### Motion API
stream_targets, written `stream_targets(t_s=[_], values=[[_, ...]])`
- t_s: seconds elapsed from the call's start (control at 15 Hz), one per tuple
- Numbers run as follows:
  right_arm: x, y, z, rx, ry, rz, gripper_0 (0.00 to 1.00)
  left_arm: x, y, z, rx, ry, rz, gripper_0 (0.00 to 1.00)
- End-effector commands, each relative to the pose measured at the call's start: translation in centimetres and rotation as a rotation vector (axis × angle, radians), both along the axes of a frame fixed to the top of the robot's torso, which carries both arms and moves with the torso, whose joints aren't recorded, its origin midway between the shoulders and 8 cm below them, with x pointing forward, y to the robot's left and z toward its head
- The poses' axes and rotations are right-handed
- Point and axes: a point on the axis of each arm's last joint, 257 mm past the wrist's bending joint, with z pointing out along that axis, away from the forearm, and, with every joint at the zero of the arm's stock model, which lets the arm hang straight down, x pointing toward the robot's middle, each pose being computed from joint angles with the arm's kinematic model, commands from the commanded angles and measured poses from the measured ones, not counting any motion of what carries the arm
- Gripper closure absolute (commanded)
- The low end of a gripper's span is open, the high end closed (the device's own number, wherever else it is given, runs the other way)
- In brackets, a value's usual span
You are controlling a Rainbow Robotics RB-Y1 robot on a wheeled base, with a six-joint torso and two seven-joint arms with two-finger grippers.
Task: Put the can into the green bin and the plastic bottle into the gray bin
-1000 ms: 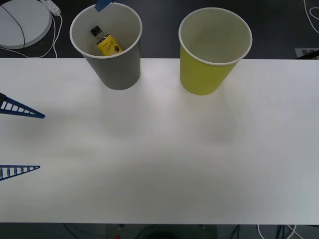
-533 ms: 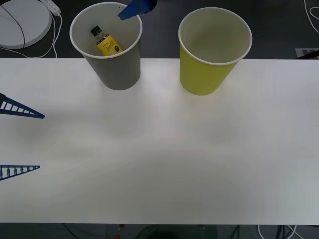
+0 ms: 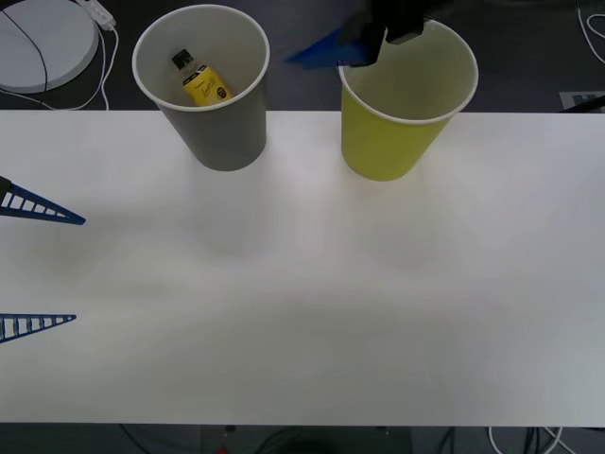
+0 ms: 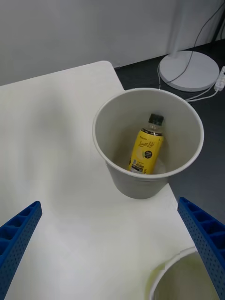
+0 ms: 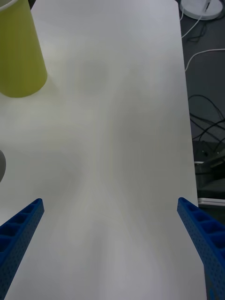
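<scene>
The gray bin (image 3: 213,123) stands at the table's back left, and the plastic bottle (image 3: 203,83) lies tilted inside it, black cap up. To its right stands the green bin (image 3: 392,142). My right gripper (image 3: 323,51) hovers open and holding nothing between the two bins, by the green bin's rim. The right wrist view looks down into the gray bin (image 4: 136,185) at the plastic bottle (image 4: 146,149), with the right gripper (image 4: 108,205) open above the table. My left gripper (image 3: 43,267) hovers open at the table's left edge. The can is out of view.
A white round stand base (image 3: 43,38) with a cable sits on the floor behind the table's back left corner. The left wrist view shows the green bin (image 5: 18,51) and the table's edge (image 5: 185,117), with cables on the floor beyond.
My right gripper has moved rightward from above the gray bin to the green bin's rim. The bottle, both bins and the left gripper have not moved.
</scene>
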Motion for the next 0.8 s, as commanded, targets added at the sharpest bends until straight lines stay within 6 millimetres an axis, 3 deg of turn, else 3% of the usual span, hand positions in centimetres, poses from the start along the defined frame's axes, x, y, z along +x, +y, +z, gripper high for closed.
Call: stream_targets(t_s=[0.07, 0.53, 0.8], values=[[-1.3, -2.4, -0.8, 0.012, -0.02, 0.004, 0.0, 0.0, 0.0, 0.0, 0.0, 0.0, 0.0, 0.0], [-5.0, -8.1, -4.2, 0.035, -0.088, 0.061, 0.0, 0.0, 0.0, 0.0, 0.0, 0.0, 0.0, 0.0], [-8.5, -10.6, -6.6, 0.037, -0.134, 0.081, 0.0, 0.0, 0.0, 0.0, 0.0, 0.0, 0.0, 0.0]])
